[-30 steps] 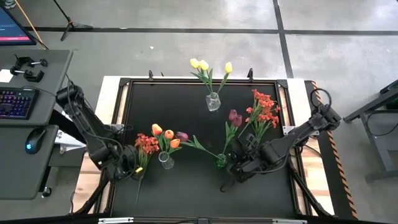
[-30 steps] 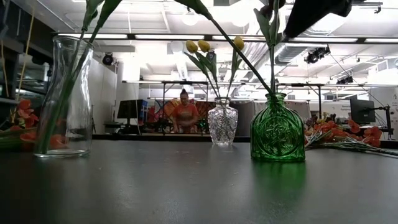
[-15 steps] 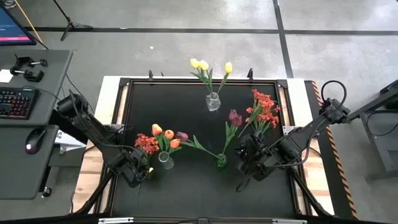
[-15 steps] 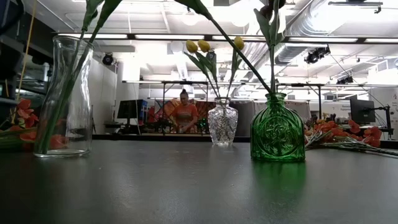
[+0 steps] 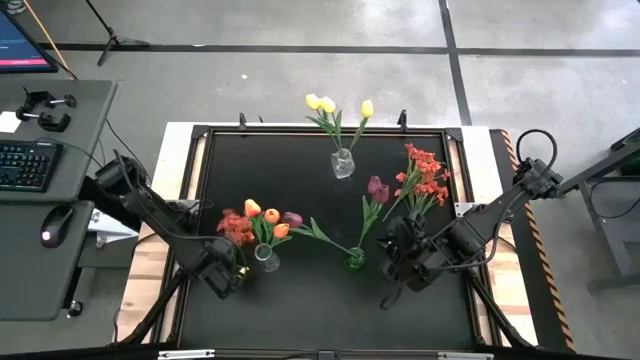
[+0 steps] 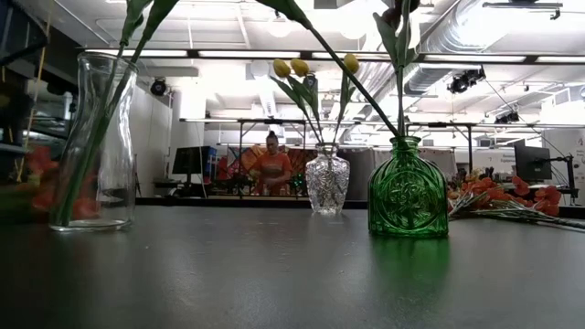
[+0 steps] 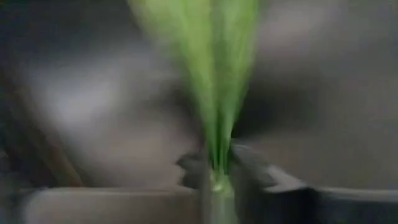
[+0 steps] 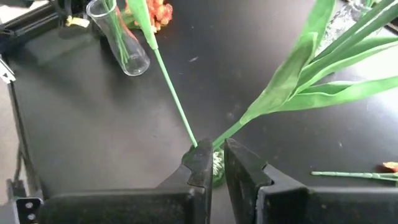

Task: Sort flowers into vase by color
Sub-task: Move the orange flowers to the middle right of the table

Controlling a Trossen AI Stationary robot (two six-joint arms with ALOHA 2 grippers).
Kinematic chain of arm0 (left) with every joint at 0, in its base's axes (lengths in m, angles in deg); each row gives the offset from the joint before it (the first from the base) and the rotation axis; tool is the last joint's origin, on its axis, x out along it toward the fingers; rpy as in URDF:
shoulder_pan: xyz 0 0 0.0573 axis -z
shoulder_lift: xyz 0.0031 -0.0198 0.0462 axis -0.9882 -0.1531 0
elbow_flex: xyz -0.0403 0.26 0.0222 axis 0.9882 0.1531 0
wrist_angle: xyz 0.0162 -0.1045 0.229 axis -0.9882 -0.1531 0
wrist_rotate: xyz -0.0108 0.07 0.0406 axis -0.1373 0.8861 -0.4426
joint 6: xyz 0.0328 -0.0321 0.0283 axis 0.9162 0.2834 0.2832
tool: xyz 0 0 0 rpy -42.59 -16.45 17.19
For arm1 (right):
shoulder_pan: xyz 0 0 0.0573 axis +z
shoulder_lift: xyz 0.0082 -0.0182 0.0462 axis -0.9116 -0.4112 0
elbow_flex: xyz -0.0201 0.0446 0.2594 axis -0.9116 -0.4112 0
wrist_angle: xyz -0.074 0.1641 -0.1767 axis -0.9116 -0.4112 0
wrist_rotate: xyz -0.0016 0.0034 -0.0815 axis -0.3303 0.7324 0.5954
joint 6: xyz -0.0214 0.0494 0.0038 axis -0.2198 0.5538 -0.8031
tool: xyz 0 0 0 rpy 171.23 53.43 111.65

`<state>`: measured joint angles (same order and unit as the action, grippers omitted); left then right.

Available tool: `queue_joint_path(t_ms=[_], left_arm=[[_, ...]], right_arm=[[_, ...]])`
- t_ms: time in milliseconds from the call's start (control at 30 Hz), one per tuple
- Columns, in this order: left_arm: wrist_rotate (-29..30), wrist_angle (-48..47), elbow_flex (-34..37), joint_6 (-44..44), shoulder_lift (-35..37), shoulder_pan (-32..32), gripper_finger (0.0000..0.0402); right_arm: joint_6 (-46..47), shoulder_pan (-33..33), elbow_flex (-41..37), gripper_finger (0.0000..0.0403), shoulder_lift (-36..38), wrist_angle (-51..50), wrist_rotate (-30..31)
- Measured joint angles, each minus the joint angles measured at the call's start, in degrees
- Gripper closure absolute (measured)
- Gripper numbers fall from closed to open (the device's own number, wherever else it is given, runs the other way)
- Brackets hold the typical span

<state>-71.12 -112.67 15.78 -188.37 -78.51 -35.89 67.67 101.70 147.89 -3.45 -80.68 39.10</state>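
A bunch of red flowers (image 5: 237, 228) lies at the near left beside a tall clear vase (image 5: 266, 258) with orange tulips. My left gripper (image 5: 226, 272) points down, shut on the bunch's green stems. Three maroon tulips (image 5: 378, 188) stand in the green vase (image 5: 356, 260), their stems leaning on its neck. My right gripper (image 8: 215, 163) hangs slightly open just right of and above the green vase, touching nothing. Yellow tulips stand in a cut-glass vase (image 5: 343, 163) at the far middle. My left gripper pinches the red bunch's green stems (image 7: 217, 155) between its two fingers, coming from above and pointing down. The stems run away from the fingers toward the flower heads. The blurred wrist view does not show whether the bunch is clear of the table.
Another red bunch (image 5: 425, 180) lies on the mat at the far right, its stems toward the green vase. A loose green stem (image 8: 348, 177) lies near it. A desk with keyboard and mouse (image 5: 55, 225) stands left of the table. A person shows far behind in the low view.
My left gripper has come down and moved toward the clear vase, onto the stems of the left red bunch, whose heads have since shifted. My right gripper has risen and drawn back from the green vase toward the table's right edge.
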Motion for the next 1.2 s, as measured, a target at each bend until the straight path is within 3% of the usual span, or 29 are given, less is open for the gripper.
queue_joint_path(t_ms=[67,233,500,700,800,867,933,1067,1133,1200], left_arm=[[0.8,-3.3,0.1,-1.1,3.1,0.4,0.0384],[5.7,-13.2,-1.6,-5.5,14.4,1.5,0.0394],[31.8,-42.5,-20.1,-10.8,30.8,1.9,0.0399],[58.4,-39.9,-29.1,4.8,35.0,-6.2,0.0400],[68.9,-32.8,-32.2,15.5,34.8,-10.9,0.0401],[71.6,-21.9,-33.3,27.7,34.6,-14.0,0.0401],[70.7,-7.4,-33.5,44.3,33.8,-17.5,0.0401],[57.4,25.2,-33.5,77.2,29.6,-25.3,0.0401],[48.3,39.3,-33.5,88.1,26.4,-29.4,0.0401],[39.9,49.8,-33.8,93.0,22.9,-33.3,0.0401]], right_arm=[[0.0,0.4,0.0,0.0375,0.0,-0.6,0.7],[0.0,1.4,0.0,0.0375,0.1,-1.5,1.9],[-1.1,2.7,0.0,0.0375,5.5,-1.4,6.2],[-3.7,3.1,0.0,0.0375,11.6,-0.2,13.6],[-5.8,2.9,0.0,0.0375,13.9,2.9,17.1],[-7.8,2.1,0.0,0.0375,14.9,6.3,18.4],[-10.2,0.4,0.0,0.0375,15.5,10.4,18.2],[-18.4,-4.5,0.0,0.0372,16.1,21.9,14.0],[-23.9,-7.3,0.0,0.0361,16.1,28.8,9.2],[-28.3,-10.2,0.0,0.0342,16.0,35.6,2.7]])
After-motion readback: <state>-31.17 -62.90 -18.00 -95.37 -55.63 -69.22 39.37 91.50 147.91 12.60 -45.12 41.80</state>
